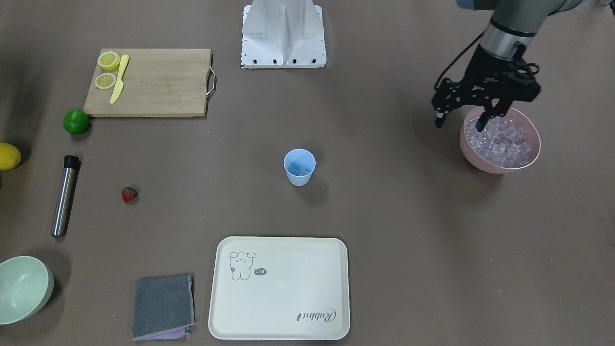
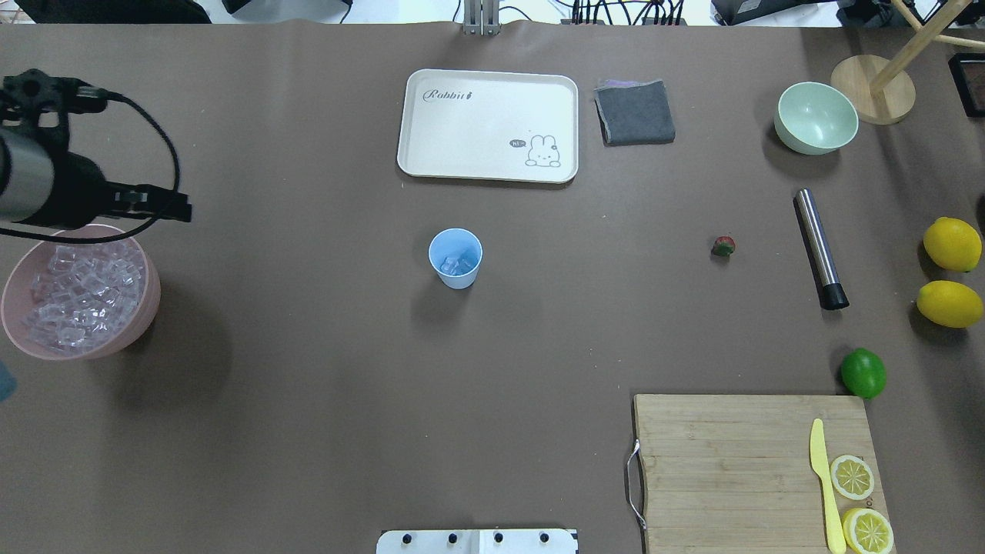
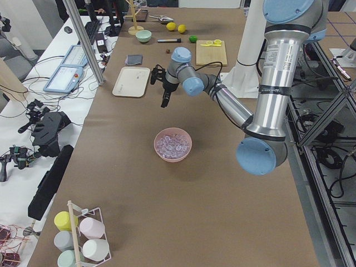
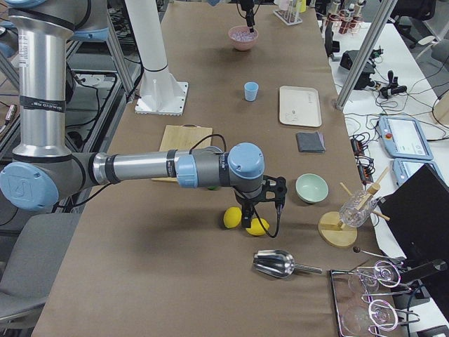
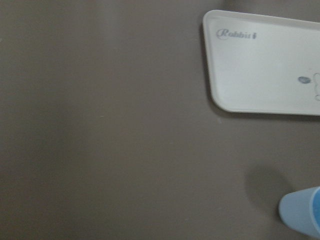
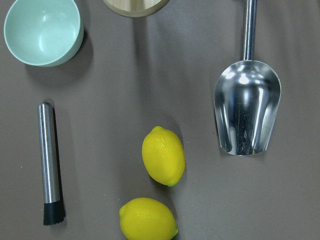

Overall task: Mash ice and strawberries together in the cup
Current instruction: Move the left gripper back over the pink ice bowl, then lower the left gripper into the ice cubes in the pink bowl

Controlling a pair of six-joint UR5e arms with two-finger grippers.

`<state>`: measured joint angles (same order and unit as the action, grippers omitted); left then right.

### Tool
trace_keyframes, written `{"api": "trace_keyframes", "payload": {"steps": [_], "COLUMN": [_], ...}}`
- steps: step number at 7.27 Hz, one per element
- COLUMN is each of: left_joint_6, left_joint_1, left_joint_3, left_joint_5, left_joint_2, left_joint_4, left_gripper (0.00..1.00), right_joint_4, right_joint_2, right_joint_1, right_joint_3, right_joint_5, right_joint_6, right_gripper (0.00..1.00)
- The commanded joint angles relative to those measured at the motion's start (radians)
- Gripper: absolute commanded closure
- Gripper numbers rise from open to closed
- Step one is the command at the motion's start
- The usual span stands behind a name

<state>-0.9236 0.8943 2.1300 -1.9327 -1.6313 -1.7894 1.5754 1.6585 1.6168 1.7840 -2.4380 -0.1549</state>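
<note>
The light-blue cup point(image 1: 299, 168) stands upright mid-table with a few ice cubes point(image 2: 456, 265) in its bottom; its edge shows in the left wrist view point(image 5: 302, 212). More ice point(image 1: 502, 142) fills the pink bowl point(image 1: 485, 166). My left gripper point(image 1: 459, 126) is open and empty, hanging high over the table near the bowl, on the side toward the cup. The strawberry point(image 1: 129, 194) lies on the table far from the cup. My right gripper point(image 4: 263, 210) hovers over two lemons; it is open.
A steel muddler point(image 1: 65, 194) lies beside the strawberry. A cream tray point(image 1: 278, 288), a grey cloth point(image 1: 163, 307), a pale green bowl point(image 1: 21, 288), a lime point(image 1: 76, 121), lemons point(image 6: 163, 156), a metal scoop point(image 6: 247, 112) and a cutting board point(image 1: 153, 84) with lemon halves and a knife are around.
</note>
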Motion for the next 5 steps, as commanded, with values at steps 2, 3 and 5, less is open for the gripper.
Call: {"api": "trace_keyframes", "payload": {"steps": [2, 3, 5], "left_joint_6": [0.023, 0.020, -0.077], "left_joint_1": [0.032, 0.029, -0.010], "left_joint_3": [0.010, -0.027, -0.076], "left_joint_5": [0.035, 0.063, 0.083], "left_joint_2": [0.238, 0.296, 0.338], "left_joint_4": [-0.069, -0.191, -0.301], "left_gripper": [0.04, 0.04, 0.04], "right_joint_4": [0.000, 0.000, 0.000], "right_joint_2": [0.000, -0.002, -0.002], "right_joint_1": [0.000, -0.006, -0.015], "right_joint_3": [0.000, -0.001, -0.003], "right_joint_5": [-0.001, -0.001, -0.001], "right_joint_6": [0.000, -0.002, -0.002], "right_gripper": [0.00, 0.00, 0.00]}}
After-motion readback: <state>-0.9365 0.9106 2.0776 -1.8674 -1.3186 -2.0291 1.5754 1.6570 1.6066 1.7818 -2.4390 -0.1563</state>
